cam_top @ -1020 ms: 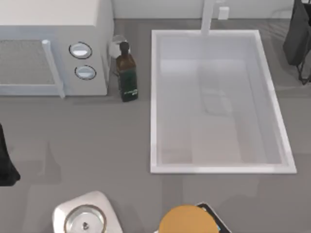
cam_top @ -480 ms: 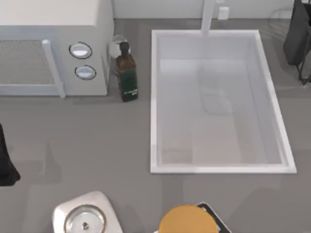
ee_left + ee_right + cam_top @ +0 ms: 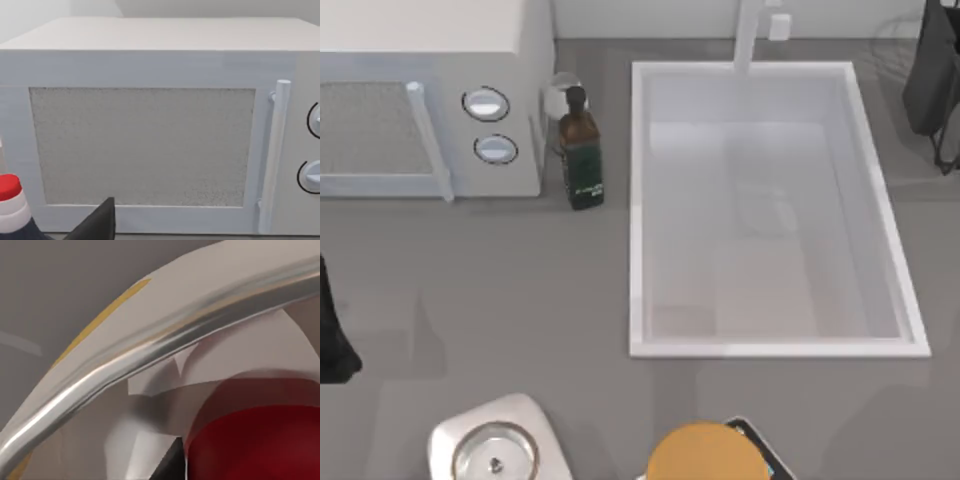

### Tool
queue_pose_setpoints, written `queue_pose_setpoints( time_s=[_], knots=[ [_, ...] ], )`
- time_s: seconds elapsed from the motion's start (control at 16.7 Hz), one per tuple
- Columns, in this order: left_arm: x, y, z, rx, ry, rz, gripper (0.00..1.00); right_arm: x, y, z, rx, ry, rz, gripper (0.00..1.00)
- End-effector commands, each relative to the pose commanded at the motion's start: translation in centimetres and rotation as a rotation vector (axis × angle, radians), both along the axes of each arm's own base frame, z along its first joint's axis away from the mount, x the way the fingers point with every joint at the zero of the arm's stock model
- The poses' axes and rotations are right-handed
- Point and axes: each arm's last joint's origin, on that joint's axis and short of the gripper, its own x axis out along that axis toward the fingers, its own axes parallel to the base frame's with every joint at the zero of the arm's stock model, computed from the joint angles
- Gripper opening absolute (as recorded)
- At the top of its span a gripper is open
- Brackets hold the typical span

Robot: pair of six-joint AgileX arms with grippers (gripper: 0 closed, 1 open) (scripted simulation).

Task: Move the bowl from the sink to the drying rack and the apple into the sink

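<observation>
White sink (image 3: 635, 200) (beside a dark bottle (image 3: 581, 150))

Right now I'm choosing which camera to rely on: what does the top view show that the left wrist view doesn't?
The top view adds the sink with its tap post, a dark bottle beside the microwave, a metal dish on a white base, and an orange round thing at the near edge. The left wrist view adds a red-capped bottle low in front of the microwave door. Both share the microwave, its handle and its knobs.
</observation>
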Motion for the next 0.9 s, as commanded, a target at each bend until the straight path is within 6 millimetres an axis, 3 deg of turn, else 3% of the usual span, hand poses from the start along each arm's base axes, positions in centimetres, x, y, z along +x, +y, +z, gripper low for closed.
queue_pose_setpoints(
  time_s=[0.24,0.54,0.9],
  knots=[
    [0.0,0.0,0.0,0.000,0.000,0.000,1.00,-0.3,0.1,-2.3,0.000,-0.001,-0.001,1.00],
    [0.0,0.0,0.0,0.000,0.000,0.000,1.00,-0.4,0.1,-2.6,0.000,0.000,-0.001,1.00],
    [0.0,0.0,0.0,0.000,0.000,0.000,1.00,-0.4,0.1,-2.6,0.000,0.000,-0.001,0.55]
  ],
)
